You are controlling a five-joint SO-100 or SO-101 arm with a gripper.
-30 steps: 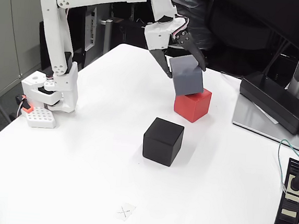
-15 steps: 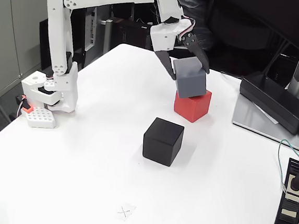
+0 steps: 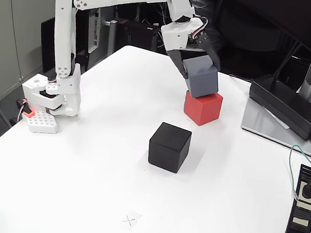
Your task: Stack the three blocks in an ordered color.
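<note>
Fixed view, upper centre: the claw (image 3: 198, 71) clamps the gray block (image 3: 202, 77), tilted on the red block (image 3: 202, 107); it looks light, rigid, best gripped on flat sides.

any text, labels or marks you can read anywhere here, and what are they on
No readable words, brands or numbers.
"X": a pencilled cross on the small paper square on the table.
Pale labels on the power strip: too small and blurred to read.
Red block, gray block, black block and power adapter: plain faces, no print visible.
</note>
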